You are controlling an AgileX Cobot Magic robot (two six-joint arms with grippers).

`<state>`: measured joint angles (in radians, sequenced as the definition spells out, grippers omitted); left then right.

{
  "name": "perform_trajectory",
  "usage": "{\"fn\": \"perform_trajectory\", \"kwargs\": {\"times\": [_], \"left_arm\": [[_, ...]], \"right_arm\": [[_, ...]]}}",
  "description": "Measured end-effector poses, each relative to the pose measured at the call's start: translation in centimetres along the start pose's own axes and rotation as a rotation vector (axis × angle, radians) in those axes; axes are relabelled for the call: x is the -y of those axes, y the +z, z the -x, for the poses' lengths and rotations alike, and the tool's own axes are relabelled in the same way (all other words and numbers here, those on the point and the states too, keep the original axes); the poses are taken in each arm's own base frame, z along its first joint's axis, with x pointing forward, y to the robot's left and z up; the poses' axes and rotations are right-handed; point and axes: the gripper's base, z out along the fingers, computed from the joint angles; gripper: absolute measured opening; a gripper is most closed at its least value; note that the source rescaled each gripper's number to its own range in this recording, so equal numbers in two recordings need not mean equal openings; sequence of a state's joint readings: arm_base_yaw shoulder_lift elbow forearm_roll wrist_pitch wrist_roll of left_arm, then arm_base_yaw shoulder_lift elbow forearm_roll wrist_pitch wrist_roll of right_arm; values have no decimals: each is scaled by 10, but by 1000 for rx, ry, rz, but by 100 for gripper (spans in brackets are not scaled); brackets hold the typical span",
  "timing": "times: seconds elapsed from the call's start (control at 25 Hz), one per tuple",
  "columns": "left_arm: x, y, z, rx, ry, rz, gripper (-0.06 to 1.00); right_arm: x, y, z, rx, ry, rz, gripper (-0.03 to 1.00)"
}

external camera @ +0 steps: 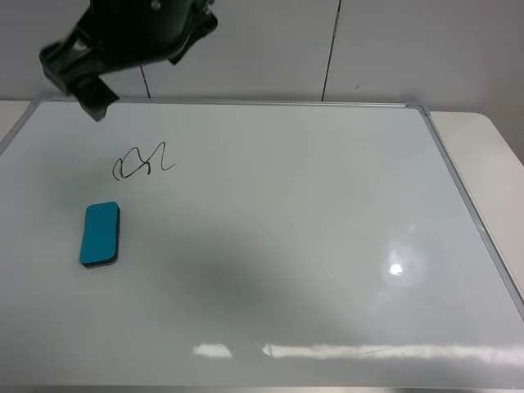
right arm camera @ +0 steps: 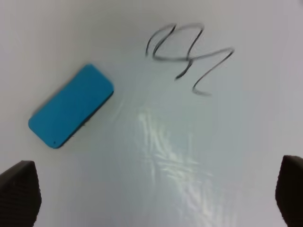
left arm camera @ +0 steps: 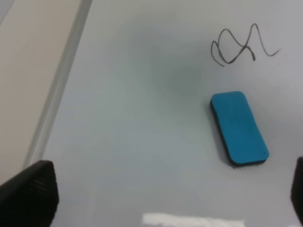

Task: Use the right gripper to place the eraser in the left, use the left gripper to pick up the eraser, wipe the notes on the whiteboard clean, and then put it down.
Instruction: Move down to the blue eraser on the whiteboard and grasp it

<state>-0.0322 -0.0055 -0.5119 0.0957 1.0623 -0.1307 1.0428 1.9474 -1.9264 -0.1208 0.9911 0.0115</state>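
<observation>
Now, left claw (left arm camera: 163, 198) first: its dark fingertips (left arm camera: 28, 194) sit at opposite edges of the left wrist view, spread wide, with only bare whiteboard (left arm camera: 142, 118) between them. Right claw (right arm camera: 156, 194), same story: fingertips (right arm camera: 19, 194) far apart, gripping nothing, hanging above the board.

Out from there, the eraser (left arm camera: 239, 127) lies flat on the whiteboard, blue face up over a dark underside, and neither claw touches it. Both wrist cameras catch it, with the notes (left arm camera: 241, 45), a looping black scribble, near one short end but clear of it.

Only the left wrist view picks up the board's silver frame (left arm camera: 61, 85) and the beige surface (left arm camera: 28, 71) beyond it. Only the right wrist view shows streaky glare (right arm camera: 165, 146) on the board beside the eraser.

Up high, the exterior view gives the full layout: eraser on the board's left part, lengthwise front to back, scribble just behind it. It leaves out the left claw's fingertips, though. A dark arm (external camera: 123, 41) bulks over the far left corner, and it is the right one
</observation>
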Motion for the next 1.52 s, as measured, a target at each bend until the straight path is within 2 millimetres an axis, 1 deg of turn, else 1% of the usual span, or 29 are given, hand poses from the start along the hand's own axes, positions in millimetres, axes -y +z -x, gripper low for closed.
{"fn": "perform_trajectory", "kwargs": {"times": [0.08, 0.16, 0.24, 0.28, 0.32, 0.44, 0.56, 0.64, 0.68, 0.72, 0.84, 0.92, 0.96, 1.04, 1.16, 1.2, 1.28, 1.36, 1.52], "left_arm": [[0, 0, 0, 0, 0, 0, 100], [0, 0, 0, 0, 0, 0, 100], [0, 0, 0, 0, 0, 0, 100], [0, 0, 0, 0, 0, 0, 100], [0, 0, 0, 0, 0, 0, 100], [0, 0, 0, 0, 0, 0, 100], [0, 0, 0, 0, 0, 0, 100], [0, 0, 0, 0, 0, 0, 100], [0, 0, 0, 0, 0, 0, 100], [0, 0, 0, 0, 0, 0, 100], [0, 0, 0, 0, 0, 0, 100], [0, 0, 0, 0, 0, 0, 100], [0, 0, 0, 0, 0, 0, 100], [0, 0, 0, 0, 0, 0, 100], [0, 0, 0, 0, 0, 0, 100], [0, 0, 0, 0, 0, 0, 100], [0, 0, 0, 0, 0, 0, 100], [0, 0, 0, 0, 0, 0, 100], [0, 0, 0, 0, 0, 0, 100]], "right_arm": [[6, -36, 5, 64, -3, -23, 100], [11, -68, 6, 115, -8, -50, 100], [17, -98, 3, 132, -10, -82, 100], [19, -108, 0, 121, -14, -102, 100], [25, -130, -8, 95, -14, -138, 100], [29, -155, -19, 97, -11, -160, 100], [29, -175, -41, 89, -5, -160, 100], [29, -187, -64, 72, 8, -159, 100], [29, -189, -77, 53, 19, -157, 100], [29, -198, -90, 54, 31, -156, 100], [27, -210, -139, 35, 73, -146, 100], [25, -226, -172, 73, 118, -129, 100], [25, -230, -189, 77, 151, -118, 100], [28, -247, -223, 128, 236, -119, 100], [34, -265, -271, 219, 366, -213, 100], [32, -269, -287, 244, 372, -251, 100], [27, -271, -314, 278, 393, -328, 100], [17, -268, -339, 323, 426, -372, 100], [-2, -253, -375, 419, 490, -428, 100]]}}
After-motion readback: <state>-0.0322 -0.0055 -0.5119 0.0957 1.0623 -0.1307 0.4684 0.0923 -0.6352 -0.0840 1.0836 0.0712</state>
